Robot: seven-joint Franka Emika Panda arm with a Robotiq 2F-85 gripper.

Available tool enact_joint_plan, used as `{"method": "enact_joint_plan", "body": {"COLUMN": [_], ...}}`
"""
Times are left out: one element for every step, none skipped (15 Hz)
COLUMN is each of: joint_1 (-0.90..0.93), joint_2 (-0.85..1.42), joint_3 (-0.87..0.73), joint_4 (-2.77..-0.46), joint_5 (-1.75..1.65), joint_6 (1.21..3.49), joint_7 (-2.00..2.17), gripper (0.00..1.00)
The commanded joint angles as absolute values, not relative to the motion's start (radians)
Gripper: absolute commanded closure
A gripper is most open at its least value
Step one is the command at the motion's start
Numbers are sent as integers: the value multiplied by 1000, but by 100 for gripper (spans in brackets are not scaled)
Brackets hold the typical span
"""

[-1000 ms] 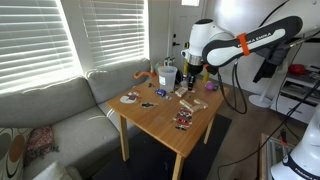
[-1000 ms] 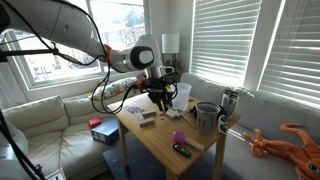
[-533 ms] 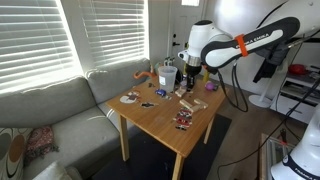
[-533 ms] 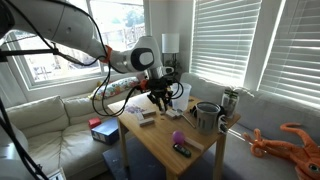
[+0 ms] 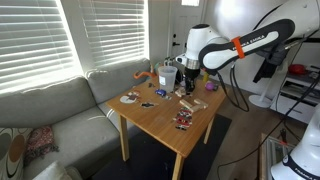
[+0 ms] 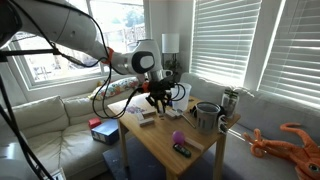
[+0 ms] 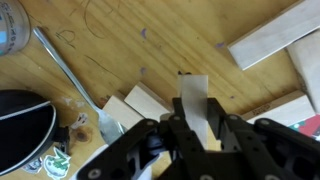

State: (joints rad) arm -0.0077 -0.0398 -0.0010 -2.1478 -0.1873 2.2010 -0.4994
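While the arm reaches over the far part of the bench (image 5: pixel 160 118), its gripper (image 7: pixel 198 128) is clenched on a pale wooden block (image 7: pixel 194 95). Seen from the wrist, the block stands between the two dark fingers (image 7: pixel 165 135) and pokes out beyond their tips, over the bare wood. Whether its end touches the bench is hard to tell from any view. Five loose blocks lie about it: two short blocks (image 7: pixel 140 100) just to its left, a long block (image 7: pixel 265 40) at the upper right and two more blocks (image 7: pixel 290 105) at the right edge. A metal spoon (image 7: pixel 60 62) runs slantwise across the left half, and a black round thing (image 7: pixel 20 125) sits at the lower left. In an exterior view the gripper (image 6: pixel 158 98) hangs low over the bench's left part, with a metal mug (image 6: pixel 207 117) well to its right and a purple ball (image 6: pixel 177 138) nearer the camera. A grey couch (image 5: pixel 60 110) stands left of the bench.
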Motion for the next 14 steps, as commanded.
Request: {"method": "enact_joint_plan", "body": {"joint_1": [0, -1, -2, -2, -1, -2, -3, -4, -5, -5, -4, -4, -4, -5], "joint_2": [-28, -24, -20, -18, -14, -11, -11, -12, -14, -16, -15, -12, -12, -11], "joint_3": [-4, -4, -4, -3, -2, -2, -3, -3, -4, -4, -4, -4, -4, -4], "joint_4": [-2138, -2136, -2134, -2135, -2133, -2131, -2128, -2128, -2130, -2131, -2130, -2127, -2127, -2126], "joint_5": [-147, -142, -136, -129, -124, -124, -121, -123, -125, -124, -130, -127, -126, -124], "joint_6": [2174, 2167, 2162, 2159, 2155, 2150, 2147, 2143, 2142, 2144, 2139, 2131, 2128, 2121], "joint_7": [-572, -582, -591, -600, -611, -619, -627, -630, -632, -637, -640, -647, -653, -658], "gripper": [93, 93, 93, 93, 93, 93, 93, 93, 93, 93, 93, 93, 93, 93]}}
